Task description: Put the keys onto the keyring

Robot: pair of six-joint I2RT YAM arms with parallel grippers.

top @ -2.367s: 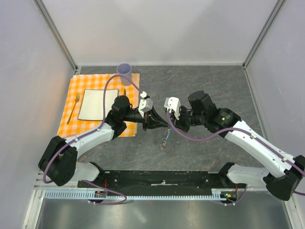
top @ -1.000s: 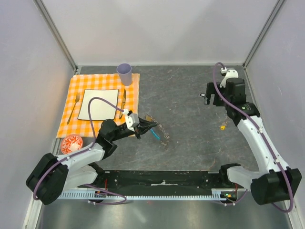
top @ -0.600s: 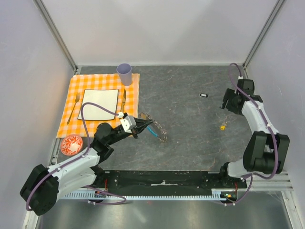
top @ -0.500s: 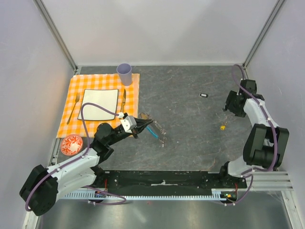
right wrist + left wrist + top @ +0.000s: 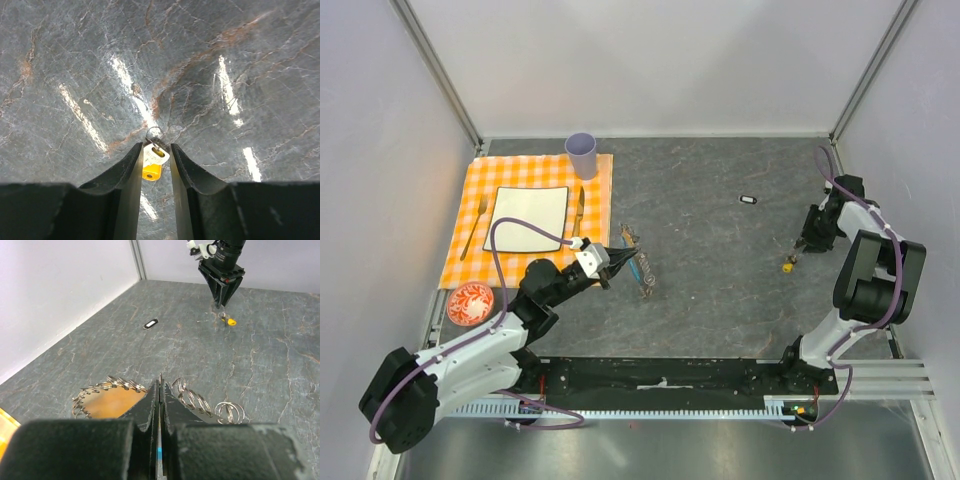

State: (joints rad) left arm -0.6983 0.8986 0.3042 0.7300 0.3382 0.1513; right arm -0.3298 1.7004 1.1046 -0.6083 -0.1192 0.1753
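The keyring (image 5: 642, 277), a grey chain loop with a blue section, hangs left of centre above the table. My left gripper (image 5: 620, 263) is shut on the keyring; in the left wrist view the jaws (image 5: 160, 385) are pressed together with a blue sliver between them and chain rings (image 5: 192, 397) spilling out on both sides. A yellow-orange key (image 5: 787, 266) lies at the right. My right gripper (image 5: 156, 147) points down over this yellow key (image 5: 151, 170), its fingers (image 5: 127, 170) standing narrowly apart on either side of it. A black key (image 5: 748, 199) lies further back.
An orange checked placemat (image 5: 600, 165) at the back left carries a white plate (image 5: 528, 219), a fork (image 5: 473, 228) and a knife (image 5: 577, 206). A purple cup (image 5: 581, 153) stands at its far edge and a small red dish (image 5: 470, 302) at its near corner. Walls close in both sides.
My right arm has swung from the back right down over the yellow key, and its jaws are now part open around it. The left gripper stays shut on the keyring, whose chain has shifted slightly left.
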